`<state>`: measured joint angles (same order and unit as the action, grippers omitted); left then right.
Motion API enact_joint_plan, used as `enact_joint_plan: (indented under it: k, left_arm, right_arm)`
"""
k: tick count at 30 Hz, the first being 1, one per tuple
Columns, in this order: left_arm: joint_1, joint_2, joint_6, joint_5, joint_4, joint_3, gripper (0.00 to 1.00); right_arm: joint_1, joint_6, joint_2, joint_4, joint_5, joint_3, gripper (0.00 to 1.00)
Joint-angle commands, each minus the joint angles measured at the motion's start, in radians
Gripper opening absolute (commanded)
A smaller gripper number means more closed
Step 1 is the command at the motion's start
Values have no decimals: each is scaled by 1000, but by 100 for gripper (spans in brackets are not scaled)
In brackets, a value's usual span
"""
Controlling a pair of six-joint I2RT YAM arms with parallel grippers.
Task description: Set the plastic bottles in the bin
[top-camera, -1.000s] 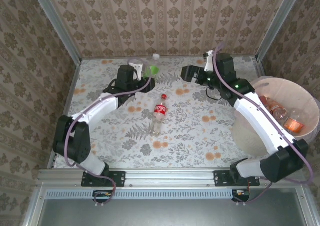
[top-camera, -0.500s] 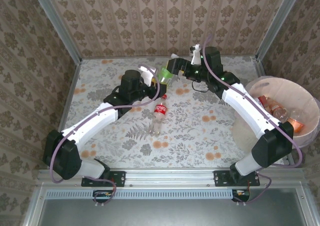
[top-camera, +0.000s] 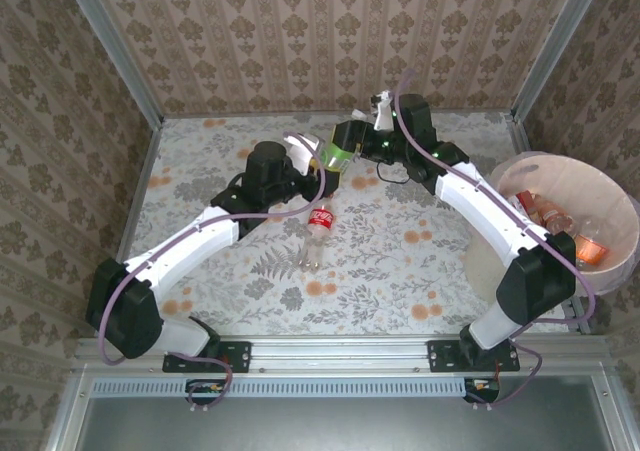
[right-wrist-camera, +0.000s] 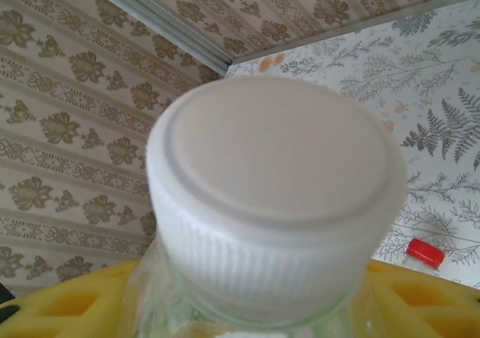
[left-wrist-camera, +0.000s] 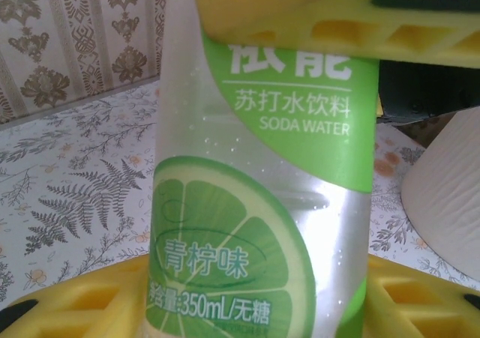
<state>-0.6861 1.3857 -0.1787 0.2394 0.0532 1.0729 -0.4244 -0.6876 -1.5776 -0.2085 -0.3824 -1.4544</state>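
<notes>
Looks like a mid-air handoff to me. The left hand [top-camera: 320,171] is clenched on the green lime soda bottle [top-camera: 335,155] in the top middle of the overhead frame, holding it up off the bench [top-camera: 420,271]. My guess is that's because the bin [top-camera: 548,157] sits at the far right edge, where the right arm reaches more comfortably. The right hand [top-camera: 348,141] has its pads on either side of that bottle near the white cap [right-wrist-camera: 274,180], but I honestly can't tell if it's gripping or just framing it. The bin has a few orange-ish bottles [top-camera: 560,226] lying in the bottom. A cola bottle [top-camera: 318,226] lies flat on the bench around the centre of the frame, not yet binned.
</notes>
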Motion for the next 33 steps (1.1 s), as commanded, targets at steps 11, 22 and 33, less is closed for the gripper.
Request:
enact_joint_plan:
  k: [11,22,33]
  left_arm:
    - [-4,-21,0,-22,13,24,100]
    - [22,16,-221,-352,-262,80,100]
    - [22,63,-375,-358,-573,76,100]
  right_arm:
    - [62,215,173,-254,200,-59,53]
    - [221,410,404,-599,374,-167,49]
    - [521,572,390,-1029,525,-450,46]
